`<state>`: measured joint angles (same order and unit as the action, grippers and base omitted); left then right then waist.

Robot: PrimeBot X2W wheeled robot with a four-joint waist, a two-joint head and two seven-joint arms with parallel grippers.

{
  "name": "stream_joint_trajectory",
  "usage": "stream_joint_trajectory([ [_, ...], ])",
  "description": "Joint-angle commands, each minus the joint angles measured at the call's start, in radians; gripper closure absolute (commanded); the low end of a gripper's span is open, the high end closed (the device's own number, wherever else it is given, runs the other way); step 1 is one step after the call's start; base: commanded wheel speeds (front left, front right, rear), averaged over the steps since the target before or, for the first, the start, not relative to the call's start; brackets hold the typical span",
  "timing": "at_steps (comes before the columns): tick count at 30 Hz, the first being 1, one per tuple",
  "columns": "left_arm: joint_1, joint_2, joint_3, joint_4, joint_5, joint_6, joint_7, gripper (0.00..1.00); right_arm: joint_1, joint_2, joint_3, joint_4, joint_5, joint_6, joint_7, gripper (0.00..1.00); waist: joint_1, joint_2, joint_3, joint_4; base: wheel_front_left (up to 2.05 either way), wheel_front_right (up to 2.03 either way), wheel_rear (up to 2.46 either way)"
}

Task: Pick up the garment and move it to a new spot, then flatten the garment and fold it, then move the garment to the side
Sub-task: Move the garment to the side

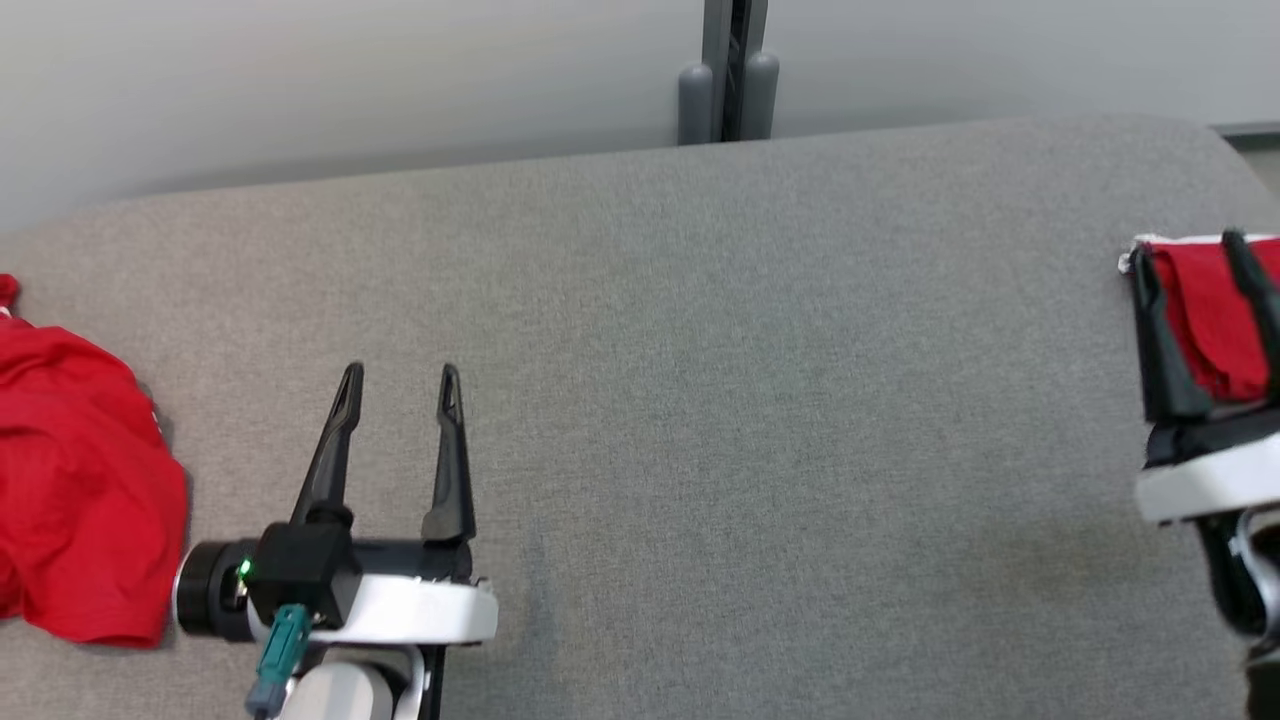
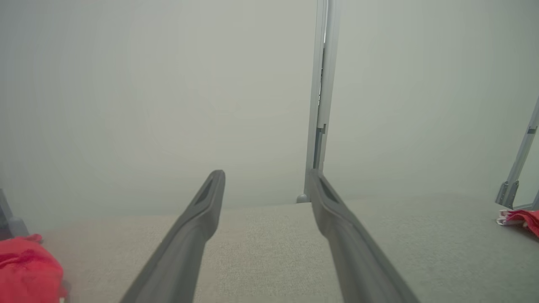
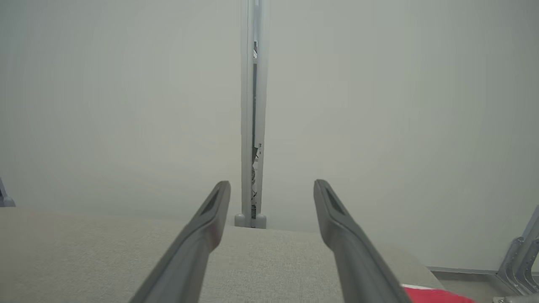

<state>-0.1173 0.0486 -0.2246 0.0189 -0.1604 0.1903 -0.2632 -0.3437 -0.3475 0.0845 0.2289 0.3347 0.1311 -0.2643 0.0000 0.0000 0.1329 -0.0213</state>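
A crumpled red garment lies at the left edge of the grey padded surface; the left wrist view catches it low on the left. My left gripper stands open just right of it, with nothing between its fingers. At the far right lies a second red garment, folded, with a white edge, also seen in the left wrist view. My right gripper hovers open over it. The right wrist view shows open jaws holding nothing and a strip of red cloth below them.
A pale wall runs behind the surface, with a grey upright post at its middle. The surface's right corner is rounded, and a metal frame stands on the floor beyond it. A wide bare stretch lies between the two grippers.
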Motion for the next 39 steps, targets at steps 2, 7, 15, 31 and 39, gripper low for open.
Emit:
stream_joint_trajectory([
  [2, 0.038, 0.004, 0.018, -0.002, -0.005, 0.0, 0.0, 0.0, 0.062, 0.049, -0.031, -0.046, -0.019, -0.001, -0.001, 0.0, 0.0, 0.0, -0.04, 0.009, 0.0, 0.0, 0.0],
  [7, 0.106, 0.004, 0.028, -0.004, -0.008, -0.004, 0.0, 0.0, 0.173, 0.15, -0.067, -0.122, -0.065, -0.001, -0.001, 0.0, 0.0, 0.0, -0.074, 0.024, 0.0, 0.0, 0.0],
  [15, 0.155, 0.004, 0.015, 0.001, -0.015, 0.002, 0.0, 0.0, 0.25, 0.216, -0.052, -0.143, -0.102, -0.001, -0.001, 0.0, 0.0, 0.0, -0.105, 0.057, 0.0, 0.0, 0.0],
  [31, 0.163, 0.004, 0.002, 0.007, -0.021, 0.017, 0.0, 0.0, 0.267, 0.231, -0.045, -0.149, -0.113, -0.001, -0.001, 0.0, 0.0, 0.0, -0.111, 0.082, 0.0, 0.0, 0.0],
  [39, 0.159, 0.004, 0.002, 0.014, -0.025, 0.014, 0.0, 0.0, 0.263, 0.227, -0.035, -0.144, -0.111, -0.001, -0.001, 0.0, 0.0, 0.0, -0.109, 0.087, 0.0, 0.0, 0.0],
])
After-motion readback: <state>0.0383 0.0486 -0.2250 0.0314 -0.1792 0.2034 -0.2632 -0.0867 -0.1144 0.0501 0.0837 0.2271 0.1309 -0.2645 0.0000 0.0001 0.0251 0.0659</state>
